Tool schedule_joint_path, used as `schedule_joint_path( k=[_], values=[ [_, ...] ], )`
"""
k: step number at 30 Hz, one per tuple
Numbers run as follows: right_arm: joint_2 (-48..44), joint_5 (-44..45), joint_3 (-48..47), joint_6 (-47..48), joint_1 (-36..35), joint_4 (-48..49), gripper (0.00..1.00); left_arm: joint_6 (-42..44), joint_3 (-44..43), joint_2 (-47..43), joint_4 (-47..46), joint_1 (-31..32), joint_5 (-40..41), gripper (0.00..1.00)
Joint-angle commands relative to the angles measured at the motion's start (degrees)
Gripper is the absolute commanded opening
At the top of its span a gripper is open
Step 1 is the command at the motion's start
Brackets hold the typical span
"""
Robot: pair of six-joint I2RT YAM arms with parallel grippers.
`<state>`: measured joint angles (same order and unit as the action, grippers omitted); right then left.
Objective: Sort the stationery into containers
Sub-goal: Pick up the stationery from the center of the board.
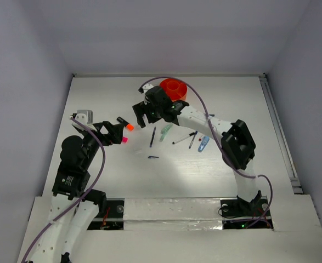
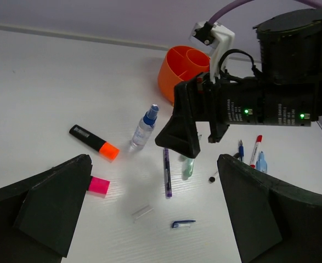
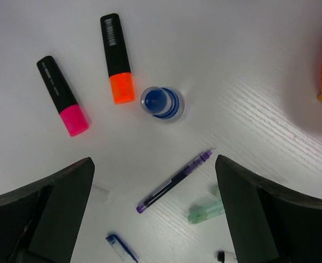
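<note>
Right pincer [image 3: 152, 161]: two highlighters [image 3: 117, 55], one bottle [image 3: 161, 103]

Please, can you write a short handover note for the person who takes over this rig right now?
Left gripper: open, empty, next to the pink highlighter.
Right gripper: open, empty, above the upright blue-capped bottle.
Orange tub: at the far side, nothing visible inside it.
Outside the tub: orange highlighter, purple pen, pale green pen, red-tipped pen, loose blue cap.
Done: nothing sorted, as far as can be seen.
Left: all items.
</note>
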<state>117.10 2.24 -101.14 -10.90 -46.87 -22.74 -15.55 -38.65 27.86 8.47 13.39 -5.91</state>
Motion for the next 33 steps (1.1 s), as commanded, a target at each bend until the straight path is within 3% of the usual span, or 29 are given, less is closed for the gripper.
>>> schedule_joint_path(
  k=[1,11,19,24,29,31,33],
  values=[
    [2.6,2.24,-5.37,1.58,0.03,-1.16,0.97,-0.36,-2.48,-0.35,-1.97,-0.2,-0.15,0.99],
    [11.48,4.09,-14.87,2.46,0.03,-2.31,0.86,-0.27,-2.57,-0.08,-2.14,-0.2,-0.15,0.99],
    [13.59,4.26,-16.19,1.93,0.03,-0.99,0.63,-0.27,-2.57,-0.08,-1.97,-0.2,0.2,0.99],
    [14.56,4.44,-16.28,1.67,0.03,-0.02,0.56,-0.36,-2.57,-0.17,-2.05,-0.2,0.11,0.99],
    [15.44,4.79,-16.81,1.67,0.03,-0.02,0.37,-0.36,-2.57,-0.43,-1.97,-0.2,0.11,0.99],
    [15.0,5.4,-16.63,1.32,0.03,0.24,0.22,-0.36,-2.57,-0.52,-2.05,-0.2,0.11,0.99],
    [14.13,5.49,-15.15,1.23,0.03,1.55,0.19,-0.36,-2.57,-0.52,-2.05,-0.2,0.11,0.99]
  ],
)
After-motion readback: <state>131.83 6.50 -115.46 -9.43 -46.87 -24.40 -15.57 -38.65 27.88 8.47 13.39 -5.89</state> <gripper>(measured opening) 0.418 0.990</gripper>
